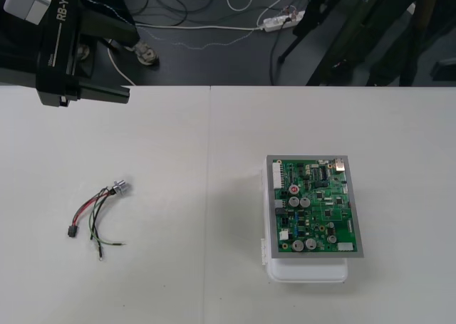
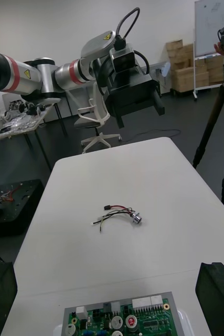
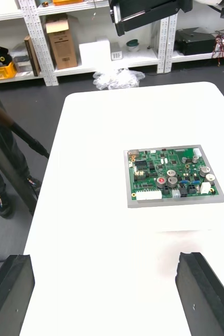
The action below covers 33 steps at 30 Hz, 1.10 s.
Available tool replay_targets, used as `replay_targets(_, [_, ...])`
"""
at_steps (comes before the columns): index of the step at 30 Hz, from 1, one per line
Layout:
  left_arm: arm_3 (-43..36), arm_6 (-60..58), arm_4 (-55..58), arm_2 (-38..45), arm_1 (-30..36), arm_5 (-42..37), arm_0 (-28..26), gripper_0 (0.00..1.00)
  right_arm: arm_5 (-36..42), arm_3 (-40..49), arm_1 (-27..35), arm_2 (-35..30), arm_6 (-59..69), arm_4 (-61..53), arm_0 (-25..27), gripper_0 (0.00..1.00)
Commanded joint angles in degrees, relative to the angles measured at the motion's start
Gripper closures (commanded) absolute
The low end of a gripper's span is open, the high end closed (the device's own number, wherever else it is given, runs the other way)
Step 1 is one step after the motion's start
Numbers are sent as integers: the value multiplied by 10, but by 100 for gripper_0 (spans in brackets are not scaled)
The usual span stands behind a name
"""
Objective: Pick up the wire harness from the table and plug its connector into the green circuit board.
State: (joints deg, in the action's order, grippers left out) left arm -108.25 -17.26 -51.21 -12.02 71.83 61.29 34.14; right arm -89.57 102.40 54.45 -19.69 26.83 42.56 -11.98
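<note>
The wire harness (image 1: 98, 213) lies loose on the table's left half, its metal socket (image 1: 120, 187) at the far end and its black plug (image 1: 71, 231) at the near end. The green circuit board (image 1: 313, 206) sits on its white base (image 1: 306, 273) on the right half, with nothing plugged in from the harness. My left gripper (image 1: 132, 63) hovers open over the far left edge, well beyond the harness. In the right wrist view my right gripper (image 2: 107, 265) is open, with the board (image 2: 122, 317) just ahead and the harness (image 2: 119, 214) farther on. The left wrist view has the left gripper (image 3: 106, 256) open, facing the board (image 3: 169, 176).
A seam (image 1: 209, 196) runs down the table between harness and board. Wide bare tabletop surrounds both. Dark floor with cables and tripod legs (image 1: 320, 39) lies past the far edge.
</note>
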Motion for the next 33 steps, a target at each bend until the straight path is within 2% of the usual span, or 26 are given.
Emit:
replay_targets(1, [-12,6,1,13,-5,-25,21,20,-4,-3,-4,-32,-43,-6,13,0])
replay_targets(4, [-12,6,1,13,-5,-25,21,20,-4,-3,-4,-39,-73,-5,18,0])
replay_targets(5, [-6,6,2,-10,-28,-19,-17,21,-4,-3,-4,-43,-92,-3,20,0])
replay_targets(9, [0,10,39,-1,-50,-12,-43,21,-4,-3,-4,-53,-136,-1,27,0])
replay_targets(18, [10,68,1,-1,-56,-10,-44,20,-4,-3,-4,-63,-151,-34,64,0])
replay_targets(28, [2,210,-112,-9,-4,-10,-35,21,-4,-3,-5,-60,-161,-72,100,0])
replay_targets(33, [-6,301,-144,-61,49,-10,-7,20,-4,-3,-22,-45,-169,-74,109,0])
